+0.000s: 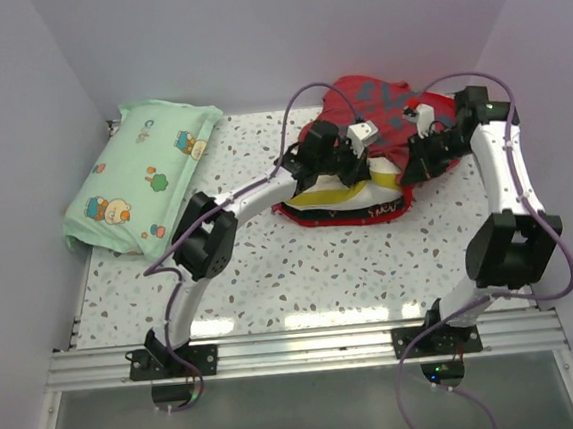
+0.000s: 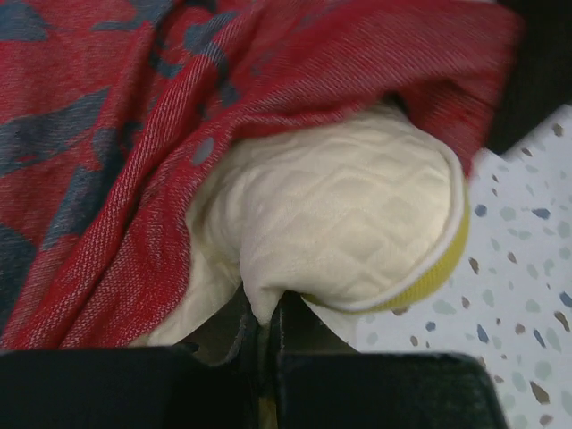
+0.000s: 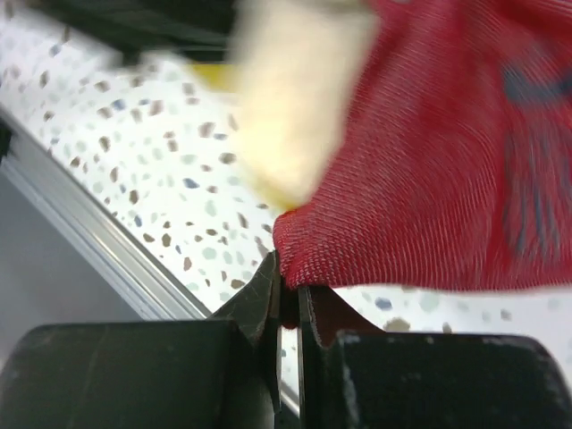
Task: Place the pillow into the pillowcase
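The red pillowcase point(image 1: 382, 106) lies at the back middle of the table, with the cream-yellow pillow point(image 1: 350, 191) partly inside it and its near end sticking out. In the left wrist view the dimpled pillow point(image 2: 349, 223) bulges out from under the red pillowcase point(image 2: 107, 134). My left gripper point(image 2: 262, 317) is shut on a fold of the pillow's cover; it also shows in the top view point(image 1: 347, 164). My right gripper point(image 3: 288, 295) is shut on the red pillowcase edge point(image 3: 429, 197), beside the blurred pillow point(image 3: 295, 98); it sits at the case's right side point(image 1: 420, 158).
A mint-green cartoon-print pillow point(image 1: 143, 177) lies at the back left against the wall. White walls enclose the speckled table point(image 1: 302, 273) on three sides. A metal rail point(image 1: 308, 348) runs along the near edge.
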{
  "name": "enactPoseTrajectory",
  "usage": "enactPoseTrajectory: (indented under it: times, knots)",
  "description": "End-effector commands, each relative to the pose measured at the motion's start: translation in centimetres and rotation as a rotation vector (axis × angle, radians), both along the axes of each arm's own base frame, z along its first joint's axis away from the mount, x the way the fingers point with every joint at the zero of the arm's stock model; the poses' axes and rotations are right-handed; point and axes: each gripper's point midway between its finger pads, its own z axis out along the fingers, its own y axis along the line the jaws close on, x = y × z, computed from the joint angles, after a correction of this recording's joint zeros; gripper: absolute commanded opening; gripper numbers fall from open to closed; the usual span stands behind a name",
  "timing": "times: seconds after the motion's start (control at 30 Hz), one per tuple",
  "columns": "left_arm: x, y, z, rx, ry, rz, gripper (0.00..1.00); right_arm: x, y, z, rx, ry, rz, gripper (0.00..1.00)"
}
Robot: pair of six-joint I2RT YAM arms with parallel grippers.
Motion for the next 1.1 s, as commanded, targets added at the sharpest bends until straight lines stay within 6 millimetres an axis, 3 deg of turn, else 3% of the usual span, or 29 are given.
enactPoseTrajectory:
  times: [0.0, 0.17, 0.3, 0.33, 0.37, 0.4, 0.43, 0.5, 0.53, 0.6, 0.63, 0.7, 0.73, 0.77, 0.87, 0.9, 0.93, 1.0, 1.07]
  knots:
    - [8.1, 2.6, -0.4, 0.054, -0.106, 0.356, 0.0, -9.0, 8.8, 7.3, 0.204, -0.025, 0.265, 0.0]
    - [10.7, 4.5, -3.6, 0.134, -0.116, 0.508, 0.0, -10.2, 10.6, 10.3, 0.261, -0.13, 0.318, 0.0]
    - [9.0, 4.1, -6.1, 0.064, 0.08, 0.409, 0.01, -9.7, 10.6, 12.3, 0.312, -0.175, 0.279, 0.0]
    - [8.0, 4.5, -6.8, 0.058, 0.116, 0.376, 0.15, -9.1, 10.4, 12.9, 0.342, -0.171, 0.244, 0.0]
    - [6.9, 4.5, -6.9, 0.052, 0.136, 0.336, 0.22, -8.3, 9.8, 13.1, 0.355, -0.172, 0.212, 0.0]
    - [5.2, 4.2, -4.8, 0.019, 0.131, 0.243, 0.28, -6.6, 8.1, 12.9, 0.37, -0.156, 0.138, 0.0]
    - [3.6, 5.0, -5.9, 0.042, 0.152, 0.208, 0.39, -5.8, 7.3, 12.9, 0.386, -0.145, 0.099, 0.0]
    - [1.1, 5.8, -4.6, 0.041, 0.121, 0.093, 0.49, -4.4, 5.7, 13.0, 0.439, -0.126, 0.017, 0.0]
    - [-0.3, 7.3, -3.4, 0.076, 0.125, 0.077, 0.58, -3.7, 5.4, 12.9, 0.46, -0.107, -0.004, 0.0]
    - [-1.3, 9.6, -2.4, 0.134, 0.093, 0.039, 0.6, -3.1, 5.4, 13.4, 0.509, -0.092, -0.021, 0.0]
    - [-1.9, 12.3, -1.3, 0.159, 0.106, 0.051, 0.6, -2.7, 5.5, 13.8, 0.538, -0.074, -0.041, 0.0]
    - [-2.4, 15.6, -0.2, 0.17, 0.09, 0.043, 0.6, -1.5, 5.4, 14.4, 0.569, -0.107, -0.051, 0.0]
    - [-2.7, 19.4, 0.3, 0.187, 0.108, 0.084, 0.6, -1.0, 5.4, 14.7, 0.572, -0.119, -0.059, 0.0]
    - [-3.0, 21.2, 0.6, 0.197, 0.104, 0.082, 0.61, -0.2, 5.1, 15.3, 0.577, -0.145, -0.079, 0.0]
    - [-3.2, 28.7, -1.2, 0.319, 0.038, 0.152, 0.62, 1.1, 5.0, 17.1, 0.603, -0.201, -0.116, 0.0]
    - [-4.3, 30.7, -2.6, 0.357, 0.013, 0.16, 0.63, 1.3, 5.0, 17.2, 0.611, -0.206, -0.126, 0.0]
    - [-3.3, 33.2, -3.0, 0.361, -0.014, 0.214, 0.64, 1.5, 4.9, 17.5, 0.619, -0.207, -0.143, 0.0]
    - [-4.0, 35.5, -4.4, 0.378, -0.052, 0.204, 0.67, 2.0, 4.9, 18.3, 0.633, -0.234, -0.161, 0.0]
    - [-3.0, 37.5, -5.0, 0.398, -0.089, 0.241, 0.71, 2.1, 4.9, 18.8, 0.635, -0.244, -0.169, 0.0]
